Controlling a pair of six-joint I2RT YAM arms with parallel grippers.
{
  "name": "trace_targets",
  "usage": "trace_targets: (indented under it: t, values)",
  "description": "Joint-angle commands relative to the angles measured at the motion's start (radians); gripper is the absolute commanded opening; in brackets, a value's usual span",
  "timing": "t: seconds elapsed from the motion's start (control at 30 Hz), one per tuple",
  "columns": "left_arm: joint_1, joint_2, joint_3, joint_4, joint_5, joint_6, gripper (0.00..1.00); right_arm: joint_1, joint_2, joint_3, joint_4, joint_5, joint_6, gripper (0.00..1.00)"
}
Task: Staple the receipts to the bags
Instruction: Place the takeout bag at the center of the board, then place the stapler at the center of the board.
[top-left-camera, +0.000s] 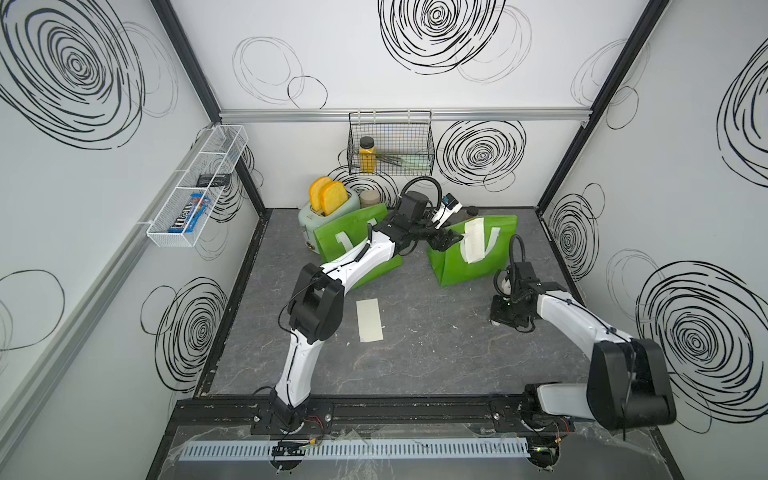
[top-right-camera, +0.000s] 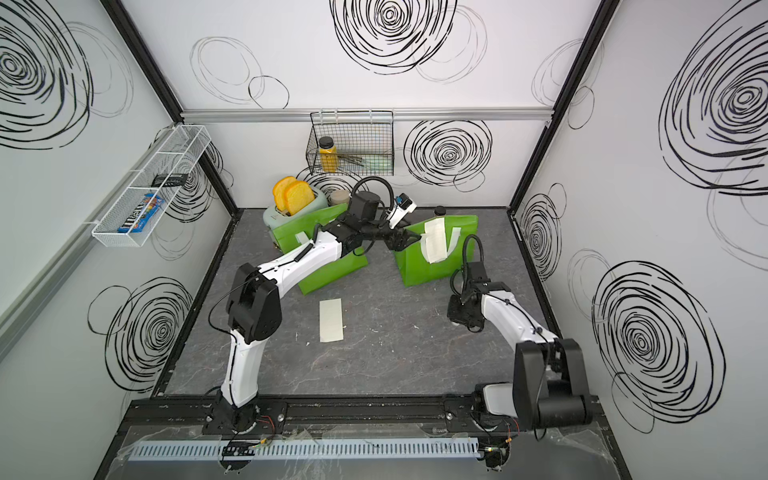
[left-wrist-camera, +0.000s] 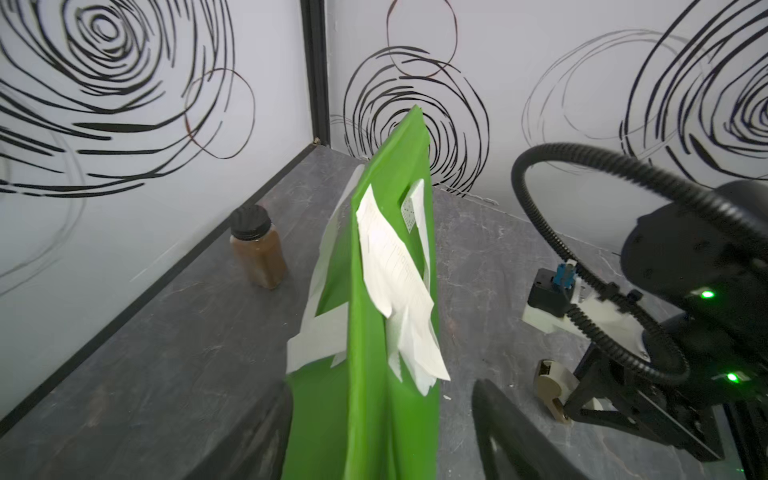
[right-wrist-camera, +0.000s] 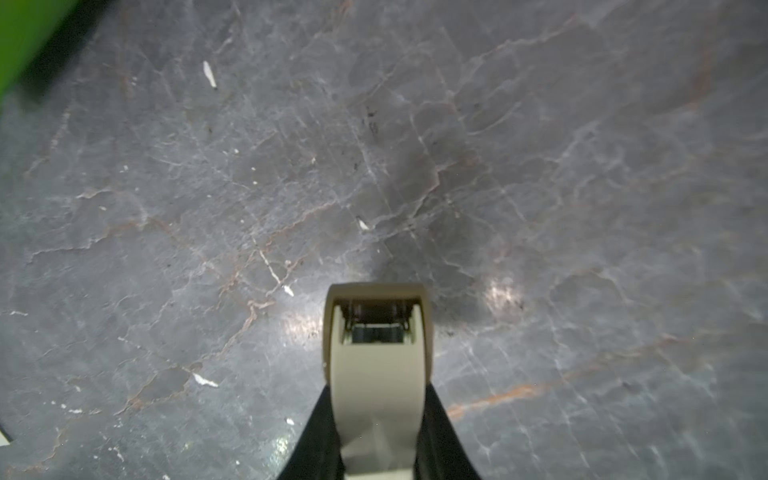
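Grey surface sitting inside swirl-marked walls, wire basket holding 1 yellow jar. 1 receipt lying flat, 2nd receipt hanging on a bag. Left pincer standing spread astride it; right pincer pinching the tape dispenser.

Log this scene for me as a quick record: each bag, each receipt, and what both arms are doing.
Bag one: standing, hung receipt draped down its front
Bag two: tilted, in front of the toaster, partly behind the left arm
Loose receipt: flat on the table
Left gripper: jaws open, straddling bag one's side edge
Right gripper: jaws shut on the tape dispenser, above the table
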Motion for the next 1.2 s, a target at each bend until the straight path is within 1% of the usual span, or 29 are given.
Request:
trace_targets:
  t: [0.0,0.03,0.17,0.2,0.27,0.37,0.47,0.53,0.6,0.7,0.73,0.77,0.8,0.87,0.97,1.03,1.13,1.17]
  values:
    - [0.038,-0.167,-0.063,0.125,0.018,-0.075,0.88,-0.005,0.095,0.073,-0.051,-0.020,-0.011,0.06]
    - [0.047,-0.204,-0.095,0.147,0.012,-0.091,0.96,-0.005,0.124,0.086,-0.060,-0.019,-0.014,0.06]
    - [0.101,-0.388,-0.267,0.234,-0.043,-0.144,0.96,-0.004,0.163,0.086,-0.050,-0.007,-0.014,0.10]
    - [0.120,-0.435,-0.315,0.257,-0.065,-0.166,0.96,-0.005,0.163,0.079,-0.045,0.000,-0.013,0.14]
    - [0.161,-0.519,-0.410,0.309,-0.099,-0.222,0.96,-0.007,0.158,0.070,-0.042,0.011,-0.012,0.25]
    - [0.235,-0.652,-0.562,0.374,-0.202,-0.339,0.96,-0.010,0.138,0.055,-0.033,0.025,-0.007,0.37]
    - [0.321,-0.785,-0.716,0.427,-0.271,-0.411,0.96,-0.016,0.104,0.060,-0.035,0.052,-0.003,0.45]
    - [0.372,-0.843,-0.786,0.436,-0.269,-0.429,0.96,-0.023,0.073,0.067,-0.039,0.065,0.000,0.47]
    - [0.406,-0.864,-0.810,0.364,-0.307,-0.448,0.96,-0.025,0.019,0.080,-0.047,0.079,0.014,0.48]
    - [0.443,-0.888,-0.863,0.347,-0.337,-0.453,0.97,-0.025,-0.107,0.104,-0.043,0.077,0.048,0.52]
    - [0.453,-0.887,-0.870,0.338,-0.346,-0.447,0.97,-0.023,-0.152,0.109,-0.029,0.058,0.050,0.58]
    - [0.463,-0.880,-0.868,0.328,-0.345,-0.435,0.97,-0.023,-0.204,0.115,-0.009,0.022,0.042,0.62]
    - [0.467,-0.871,-0.862,0.321,-0.347,-0.409,0.97,-0.020,-0.253,0.120,0.014,-0.014,0.025,0.63]
    - [0.466,-0.846,-0.851,0.322,-0.343,-0.345,1.00,0.001,-0.337,0.119,0.064,-0.046,0.012,0.66]
    - [0.462,-0.803,-0.811,0.272,-0.412,-0.299,0.99,0.051,-0.429,0.136,0.116,-0.048,0.023,0.98]
    - [0.467,-0.798,-0.799,0.237,-0.478,-0.299,0.95,0.091,-0.460,0.151,0.135,-0.034,0.027,0.97]
    - [0.496,-0.817,-0.809,0.185,-0.543,-0.372,0.89,0.172,-0.470,0.186,0.149,0.000,0.026,0.97]
    - [0.506,-0.826,-0.815,0.168,-0.558,-0.399,0.85,0.197,-0.466,0.198,0.152,0.012,0.026,0.97]
